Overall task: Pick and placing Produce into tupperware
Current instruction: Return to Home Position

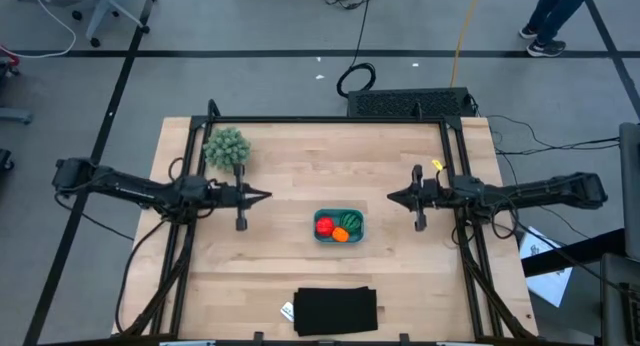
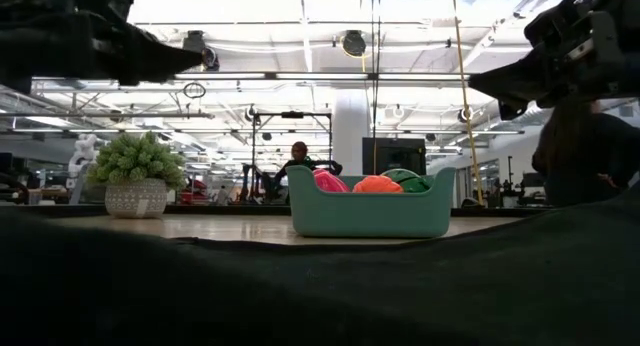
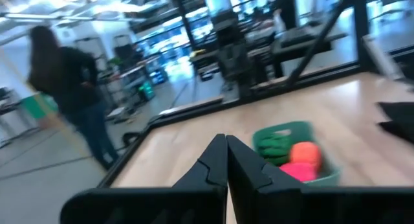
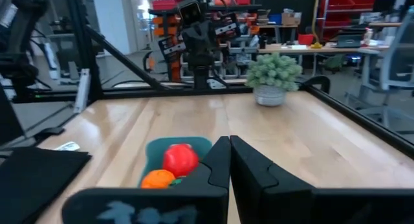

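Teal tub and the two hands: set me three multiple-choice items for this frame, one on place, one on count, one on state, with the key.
1. Where does the teal tub stand on the table?
A. At the left edge
B. Near the middle, between the two hands
C. In the far right corner

2. How many pieces of toy produce lie in it?
A. One
B. Two
C. Three

3. How do the left hand and the right hand stand?
A. Both shut and empty
B. Left shut on a piece of toy produce
C. Right open over the tub

Key:
1 B, the high view shows it between the two arms' tips.
2 C, a red, a green and an orange piece of toy produce lie inside.
3 A, each wrist view shows its hand closed with nothing in it.
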### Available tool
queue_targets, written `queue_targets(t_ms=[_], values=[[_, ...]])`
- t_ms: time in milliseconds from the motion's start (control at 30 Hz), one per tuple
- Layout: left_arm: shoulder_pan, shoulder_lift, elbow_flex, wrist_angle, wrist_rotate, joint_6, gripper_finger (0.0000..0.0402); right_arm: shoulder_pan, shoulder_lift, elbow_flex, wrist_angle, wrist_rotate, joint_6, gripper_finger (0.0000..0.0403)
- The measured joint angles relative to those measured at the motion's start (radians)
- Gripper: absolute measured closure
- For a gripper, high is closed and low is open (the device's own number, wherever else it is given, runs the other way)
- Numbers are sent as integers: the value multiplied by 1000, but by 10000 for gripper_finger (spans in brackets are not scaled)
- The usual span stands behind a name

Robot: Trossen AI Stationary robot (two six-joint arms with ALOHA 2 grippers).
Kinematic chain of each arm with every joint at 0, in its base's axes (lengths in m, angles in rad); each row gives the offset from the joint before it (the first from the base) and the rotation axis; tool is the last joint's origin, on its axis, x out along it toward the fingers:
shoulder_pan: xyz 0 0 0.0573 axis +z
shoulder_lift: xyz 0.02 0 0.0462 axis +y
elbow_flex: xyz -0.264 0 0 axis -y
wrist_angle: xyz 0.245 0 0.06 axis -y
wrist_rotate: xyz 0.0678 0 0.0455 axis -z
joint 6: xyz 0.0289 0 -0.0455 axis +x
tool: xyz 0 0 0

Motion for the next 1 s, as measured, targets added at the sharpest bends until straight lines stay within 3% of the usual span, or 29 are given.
queue_targets(t_ms=[133, 500, 1000], values=[[64, -1, 0, -26, 6, -11, 401, -27, 0, 0, -7, 0, 0, 403], [140, -75, -47, 30, 148, -56, 401, -42, -46, 0, -16, -6, 20, 403], [141, -210, -48, -103, 153, -45, 401, -42, -129, 0, -74, -10, 34, 403]])
